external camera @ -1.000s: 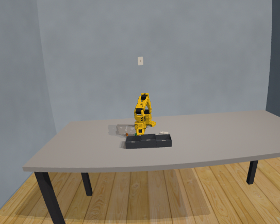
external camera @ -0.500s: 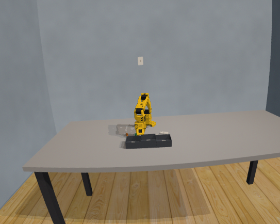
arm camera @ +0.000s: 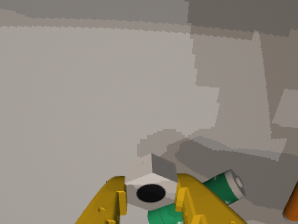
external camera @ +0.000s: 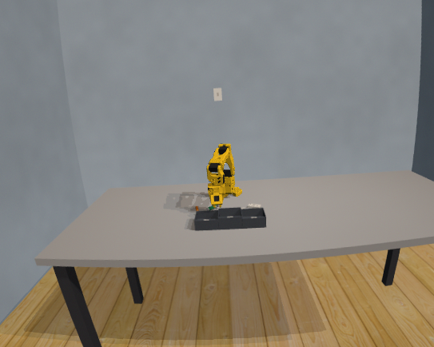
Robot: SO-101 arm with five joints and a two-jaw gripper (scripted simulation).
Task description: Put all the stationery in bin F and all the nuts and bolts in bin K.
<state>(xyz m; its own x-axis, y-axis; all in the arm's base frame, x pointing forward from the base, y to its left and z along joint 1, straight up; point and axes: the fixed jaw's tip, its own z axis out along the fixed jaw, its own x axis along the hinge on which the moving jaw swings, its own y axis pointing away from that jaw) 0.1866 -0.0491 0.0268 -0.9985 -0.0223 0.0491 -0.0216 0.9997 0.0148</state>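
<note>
Clamped between the yellow gripper's (arm camera: pixel 152 200) two fingers is a pale nut (arm camera: pixel 148 186) with a dark round hole in its face, the jaws nearly shut on its sides. Seen from the wrist, the nut hangs above the grey table (arm camera: pixel 75 110). Just right of the nut and lower, a green cylinder (arm camera: pixel 220 189) lies on the table, and further right an orange thing (arm camera: pixel 291 205) shows at the edge. From outside, the arm (external camera: pixel 221 172) bends down just behind the left end of a row of three dark bins (external camera: pixel 229 219).
</note>
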